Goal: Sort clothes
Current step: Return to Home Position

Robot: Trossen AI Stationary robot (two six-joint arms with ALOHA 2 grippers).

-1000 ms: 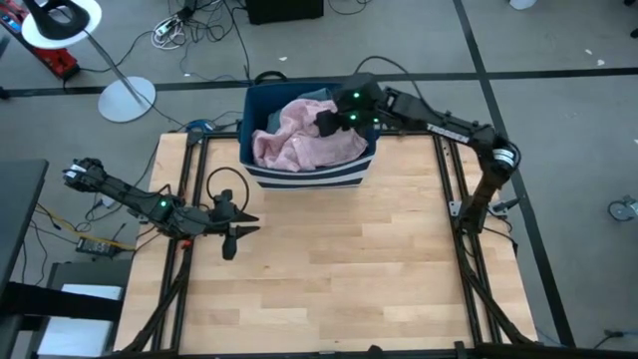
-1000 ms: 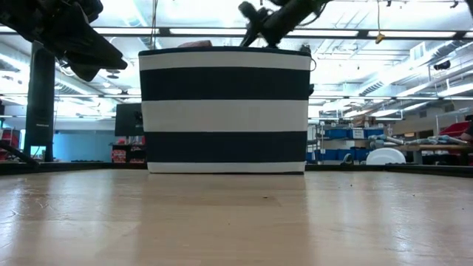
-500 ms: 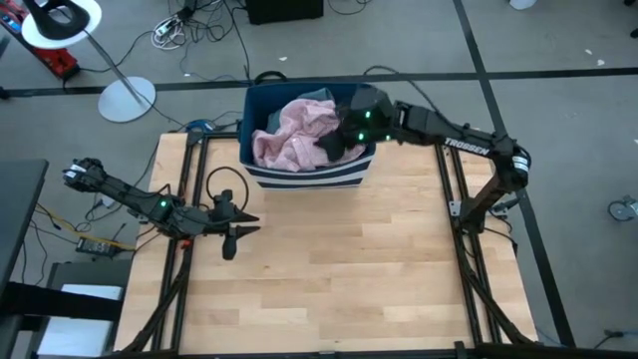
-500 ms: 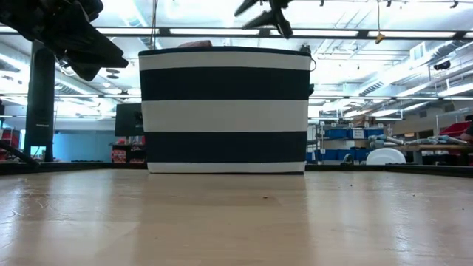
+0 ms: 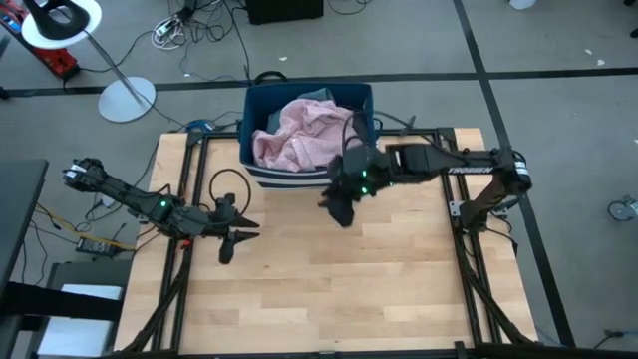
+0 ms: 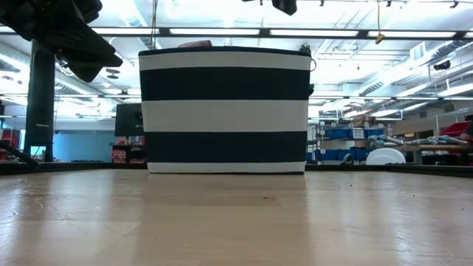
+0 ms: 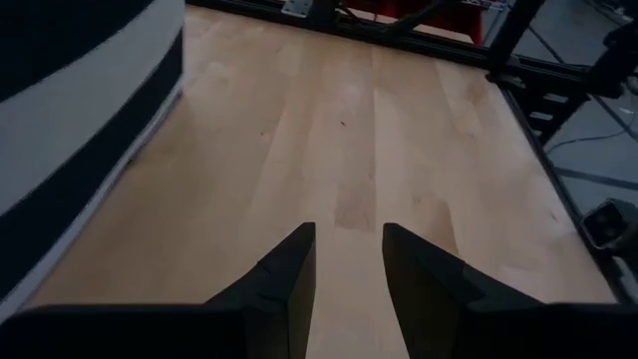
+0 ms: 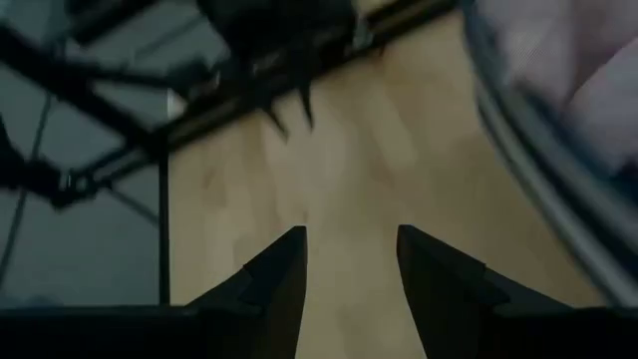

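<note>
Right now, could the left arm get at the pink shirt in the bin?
Probably yes. The left gripper hangs open near a front corner of the bin; the pink shirt lies uncovered on top, and the right gripper is outside the bin. It must clear the wall first.

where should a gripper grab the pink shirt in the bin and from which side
Probably pinch a raised, bunched fold atop the pink shirt, coming straight down. It lies heaped inside the striped bin, whose walls block every side approach; only the open top is free. The right gripper, open over the table, is closest.
</note>
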